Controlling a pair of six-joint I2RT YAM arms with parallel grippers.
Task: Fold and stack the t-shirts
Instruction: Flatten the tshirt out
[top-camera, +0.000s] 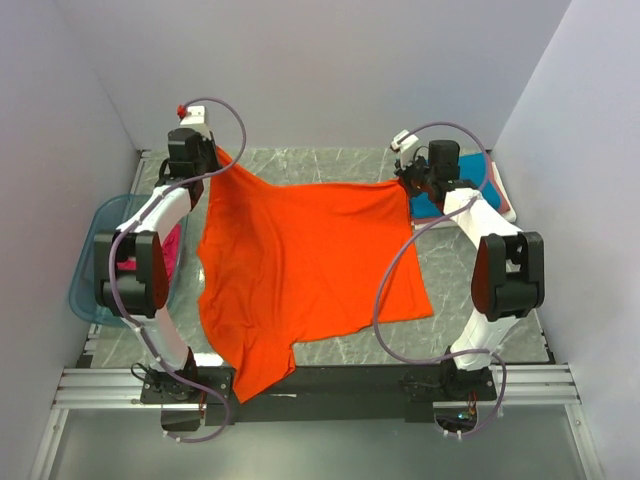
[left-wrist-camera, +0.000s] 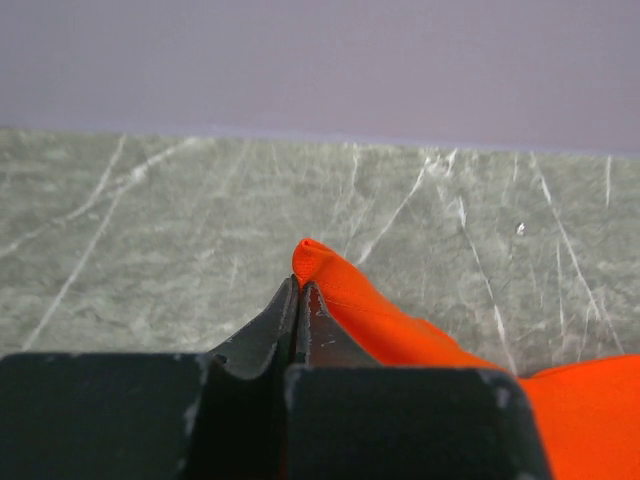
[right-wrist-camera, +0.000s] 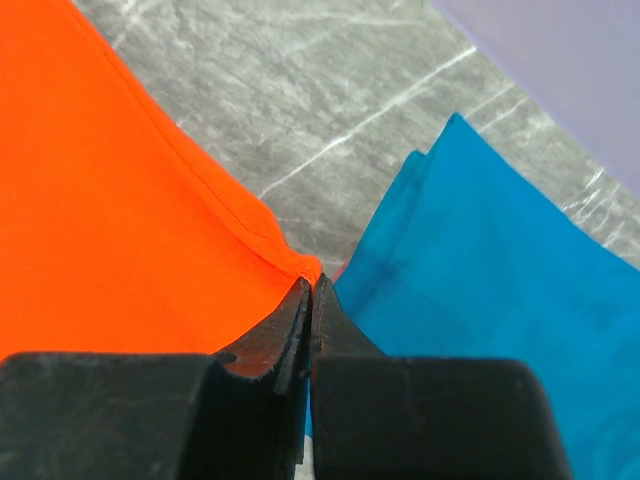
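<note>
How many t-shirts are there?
At least 4: a bright orange cloth t-shirt spread out in the middle, a folded teal blue one on top of a pinkish-red one far right, a magenta one in the blue plastic tub left. More may be hidden.

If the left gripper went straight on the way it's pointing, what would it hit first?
Past the orange t-shirt corner it pinches, the left gripper faces only bare marble tabletop, then the back wall. It seems tilted slightly down, so probably the tabletop first, though depth is unclear.

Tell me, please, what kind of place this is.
Likely a lab test cell: plain walls enclose a marble-patterned table, and two robot arms bolted to a metal frame hold an orange t-shirt.
</note>
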